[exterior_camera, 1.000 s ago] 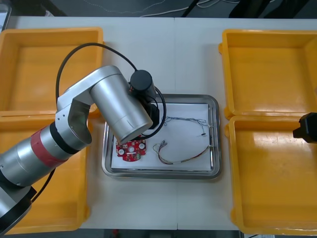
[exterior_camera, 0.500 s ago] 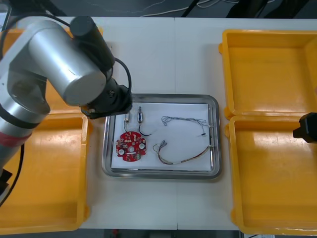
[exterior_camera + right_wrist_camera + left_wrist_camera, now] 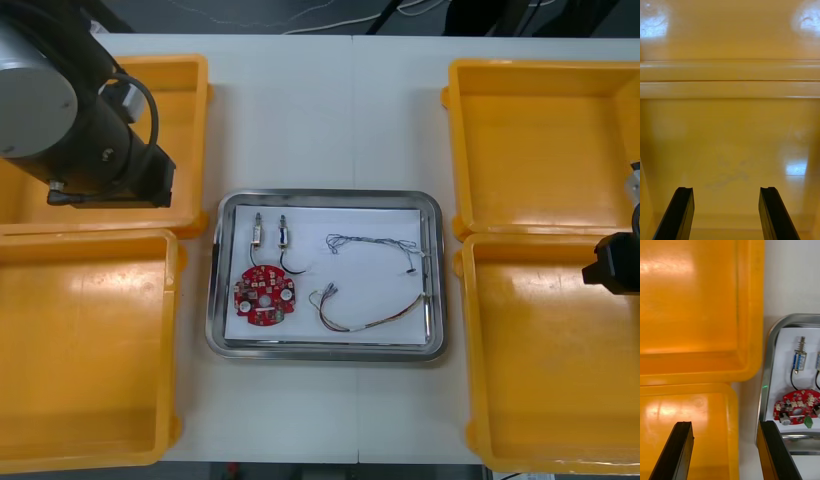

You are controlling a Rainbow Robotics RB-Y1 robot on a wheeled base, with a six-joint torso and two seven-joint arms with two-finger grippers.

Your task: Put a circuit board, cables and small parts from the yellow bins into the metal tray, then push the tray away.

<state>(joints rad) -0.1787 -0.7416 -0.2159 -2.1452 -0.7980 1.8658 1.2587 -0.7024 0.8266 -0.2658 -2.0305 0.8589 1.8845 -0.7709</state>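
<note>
The metal tray [image 3: 325, 352], white inside, sits mid-table. In it lie a round red circuit board [image 3: 264, 295], two small metal parts [image 3: 258, 235] with black leads, a thin blue and white cable [image 3: 375, 243] and a red and yellow cable [image 3: 365, 318]. My left arm [image 3: 80, 110] hangs over the far left yellow bin [image 3: 190, 150]. Its gripper [image 3: 725, 423] is open and holds nothing, above the seam between the two left bins, with the tray [image 3: 765, 375], circuit board [image 3: 797, 412] and one small metal part [image 3: 799, 358] off to one side. My right gripper [image 3: 726, 189] is open over a bare bin floor.
Two yellow bins [image 3: 90, 350] flank the tray on the left and two [image 3: 545, 140] on the right, all looking bare inside. My right arm [image 3: 615, 265] is parked at the right edge over the near right bin [image 3: 550, 360]. Bare table lies beyond the tray.
My left arm has pulled back from over the tray, leftward and away, to the far left bin. The two small metal parts in the tray are now uncovered. The right arm barely moved.
</note>
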